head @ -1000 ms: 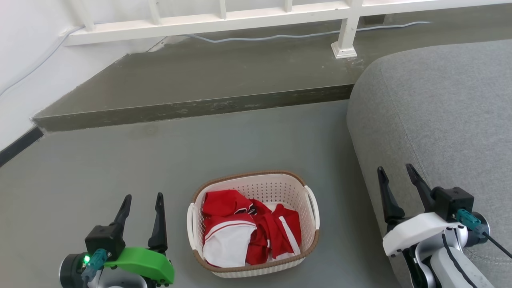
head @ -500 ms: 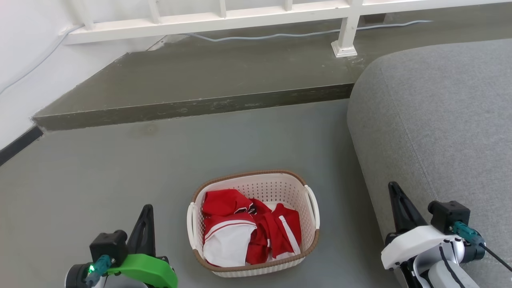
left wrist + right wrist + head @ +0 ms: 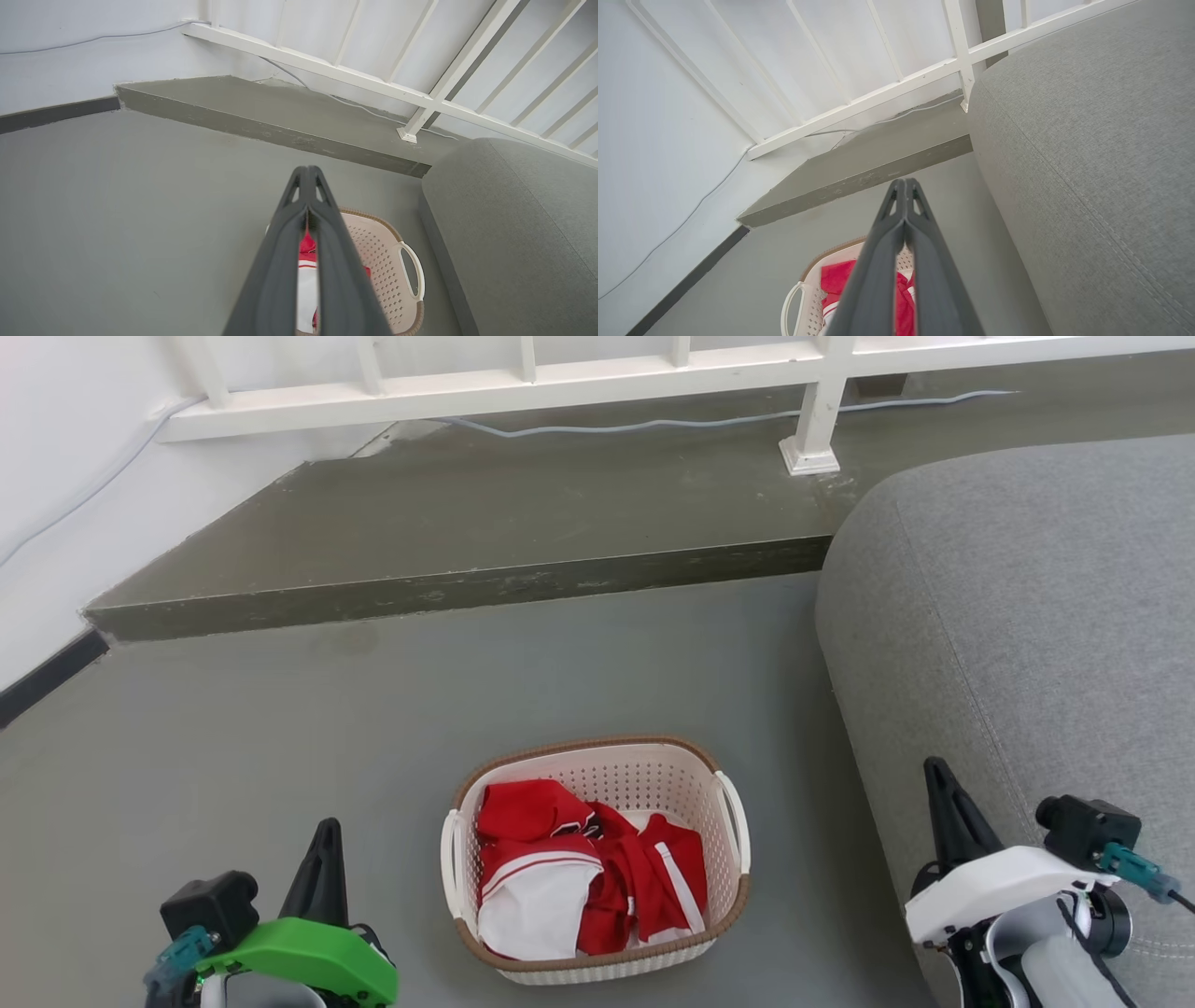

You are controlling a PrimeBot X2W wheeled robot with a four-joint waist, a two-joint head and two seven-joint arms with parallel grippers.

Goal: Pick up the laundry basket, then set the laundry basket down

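The laundry basket (image 3: 616, 775) sits on the floor (image 3: 373, 728) btwn both arms, just beside the grey sofa (image 3: 1027, 616), w/ red-and-white clothes (image 3: 579, 868) inside. Left claw (image 3: 325, 835) and right claw (image 3: 938, 784) are both clenched (fingertips pressed together), each apart from the basket.

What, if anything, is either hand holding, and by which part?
Nothing. The left hand and right hand are both shut and empty, apart from the laundry basket, which sits on the floor between them.
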